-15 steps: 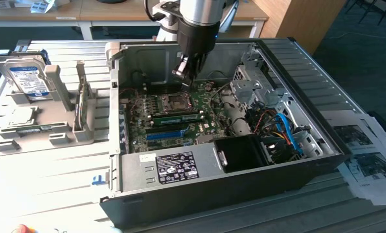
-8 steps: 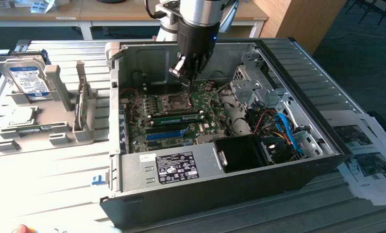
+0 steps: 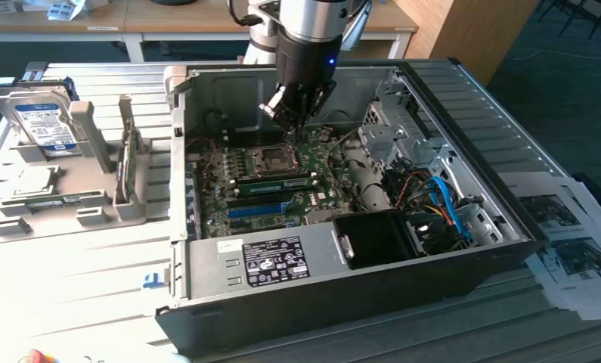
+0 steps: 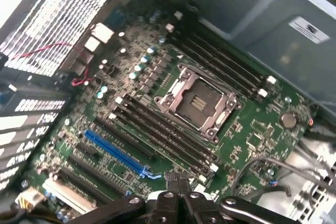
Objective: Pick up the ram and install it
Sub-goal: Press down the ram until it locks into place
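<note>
A pale slatted work surface [image 3: 68, 280] spreads across the exterior view, washed bright by strong light on the exterior view's left. Behind it, light wooden tables [image 3: 169, 23] run along the back, with a dark floor [image 3: 38, 49] beneath them. Over on the exterior view's right, a tall wooden panel [image 3: 472, 30] stands upright, and beyond it the dark blue-grey carpet [image 3: 568, 83] stretches away, a thin cable lying across it. Printed paper sheets [image 3: 572, 249] sit at the surface's right edge
</note>
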Tool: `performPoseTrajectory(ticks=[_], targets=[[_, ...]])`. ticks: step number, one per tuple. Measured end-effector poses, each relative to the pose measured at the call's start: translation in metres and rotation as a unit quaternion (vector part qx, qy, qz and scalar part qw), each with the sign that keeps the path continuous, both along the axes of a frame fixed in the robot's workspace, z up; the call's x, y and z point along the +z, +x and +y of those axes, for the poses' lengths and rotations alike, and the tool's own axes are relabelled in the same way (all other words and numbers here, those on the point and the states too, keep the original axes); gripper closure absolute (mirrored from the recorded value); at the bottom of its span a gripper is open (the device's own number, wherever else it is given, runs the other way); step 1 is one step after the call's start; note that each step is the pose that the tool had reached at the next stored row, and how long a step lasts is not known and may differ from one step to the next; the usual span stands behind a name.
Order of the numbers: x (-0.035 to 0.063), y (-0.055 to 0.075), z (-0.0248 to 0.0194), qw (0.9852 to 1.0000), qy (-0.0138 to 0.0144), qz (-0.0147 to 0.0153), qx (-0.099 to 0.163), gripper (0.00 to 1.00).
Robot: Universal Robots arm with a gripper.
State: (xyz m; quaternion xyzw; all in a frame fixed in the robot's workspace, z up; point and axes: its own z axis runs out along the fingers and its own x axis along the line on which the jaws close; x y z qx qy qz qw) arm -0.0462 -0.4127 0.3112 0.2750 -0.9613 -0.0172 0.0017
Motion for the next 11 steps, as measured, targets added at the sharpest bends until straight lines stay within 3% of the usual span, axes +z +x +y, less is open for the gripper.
performPoseTrajectory(ticks=[6, 11], targets=[[-0.0008, 0.0000, 0.0000, 0.9985, 0.0000, 0.0000, -0.054, 0.90], [-0.0014, 0.0000, 0.0000, 0.9950, 0.0000, 0.0000, -0.100, 0.90]])
